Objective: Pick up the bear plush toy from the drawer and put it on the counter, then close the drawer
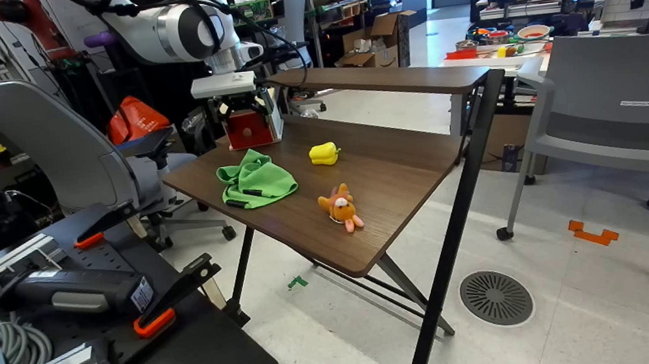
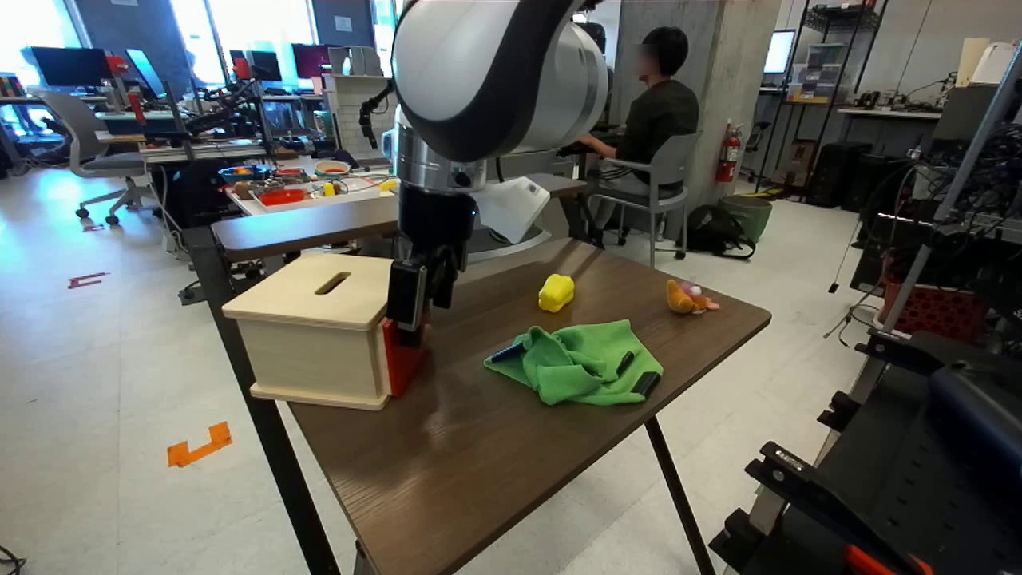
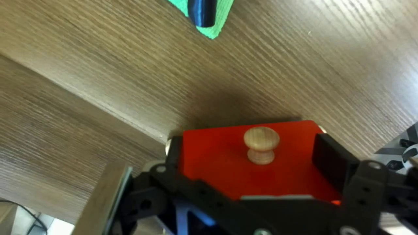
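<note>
Gripper (image 3: 252,148), spread, straddles the red drawer front (image 3: 258,179). The plush toy (image 1: 341,206) at right should be soft, light; grasp mid-body.

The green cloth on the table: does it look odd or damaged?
Slightly odd: the green cloth lies crumpled on the table, bunched up rather than spread flat, as both exterior views show. I see no tear.

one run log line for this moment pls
drawer: slightly open | gripper: open, at the drawer | plush toy: on table | green cloth, yellow pepper: also on table
</note>
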Available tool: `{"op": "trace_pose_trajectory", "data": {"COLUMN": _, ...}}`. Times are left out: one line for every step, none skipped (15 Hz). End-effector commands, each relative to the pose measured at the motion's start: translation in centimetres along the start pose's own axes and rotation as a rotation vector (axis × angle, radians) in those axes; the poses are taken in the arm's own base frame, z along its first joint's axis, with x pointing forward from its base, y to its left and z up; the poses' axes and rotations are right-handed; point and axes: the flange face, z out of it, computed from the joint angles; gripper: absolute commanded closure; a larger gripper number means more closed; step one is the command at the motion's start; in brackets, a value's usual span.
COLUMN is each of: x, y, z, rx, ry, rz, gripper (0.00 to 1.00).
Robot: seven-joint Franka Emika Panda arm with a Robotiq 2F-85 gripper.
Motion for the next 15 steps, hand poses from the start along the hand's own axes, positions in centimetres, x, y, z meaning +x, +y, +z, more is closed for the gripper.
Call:
{"op": "trace_pose_trajectory", "data": {"x": 1.6, "y": 0.0, "z": 0.1, "rx": -0.011, "ry": 0.082, "rz": 0.042, "gripper": 0.00}}
{"op": "trace_pose_trajectory", "data": {"x": 1.7, "y": 0.0, "z": 0.0, "rx": -0.013, "ry": 0.098, "rz": 0.047, "gripper": 0.00}}
{"op": "trace_pose_trajectory", "data": {"x": 1.8, "y": -0.1, "z": 0.0, "rx": -0.017, "ry": 0.109, "rz": 0.048, "gripper": 0.00}}
{"op": "trace_pose_trajectory", "data": {"x": 1.8, "y": -0.1, "z": -0.2, "rx": -0.018, "ry": 0.114, "rz": 0.047, "gripper": 0.00}}
{"op": "trace_pose_trajectory", "data": {"x": 1.7, "y": 0.0, "z": -0.4, "rx": -0.022, "ry": 0.115, "rz": 0.044, "gripper": 0.00}}
{"op": "trace_pose_trajectory", "data": {"x": 1.4, "y": 0.1, "z": -0.6, "rx": -0.021, "ry": 0.107, "rz": 0.041, "gripper": 0.00}}
{"op": "trace_pose_trajectory", "data": {"x": 1.2, "y": 0.4, "z": -0.9, "rx": -0.036, "ry": 0.106, "rz": 0.037, "gripper": 0.00}}
{"op": "trace_pose_trajectory", "data": {"x": 1.0, "y": 0.6, "z": -1.1, "rx": -0.040, "ry": 0.100, "rz": 0.035, "gripper": 0.00}}
{"op": "trace_pose_trajectory", "data": {"x": 0.7, "y": 0.8, "z": -1.4, "rx": -0.044, "ry": 0.094, "rz": 0.037, "gripper": 0.00}}
{"op": "trace_pose_trajectory", "data": {"x": 0.4, "y": 1.1, "z": -1.9, "rx": -0.048, "ry": 0.084, "rz": 0.039, "gripper": 0.00}}
{"op": "trace_pose_trajectory", "data": {"x": 0.0, "y": 1.3, "z": -2.5, "rx": -0.052, "ry": 0.069, "rz": 0.041, "gripper": 0.00}}
{"op": "trace_pose_trajectory", "data": {"x": -0.2, "y": 1.6, "z": -3.1, "rx": -0.056, "ry": 0.060, "rz": 0.044, "gripper": 0.00}}
{"op": "trace_pose_trajectory", "data": {"x": -0.5, "y": 1.7, "z": -4.0, "rx": -0.060, "ry": 0.048, "rz": 0.047, "gripper": 0.00}}
{"op": "trace_pose_trajectory", "data": {"x": -0.7, "y": 1.8, "z": -4.8, "rx": -0.059, "ry": 0.033, "rz": 0.044, "gripper": 0.00}}
{"op": "trace_pose_trajectory", "data": {"x": -1.1, "y": 1.7, "z": -5.9, "rx": -0.062, "ry": 0.016, "rz": 0.046, "gripper": 0.00}}
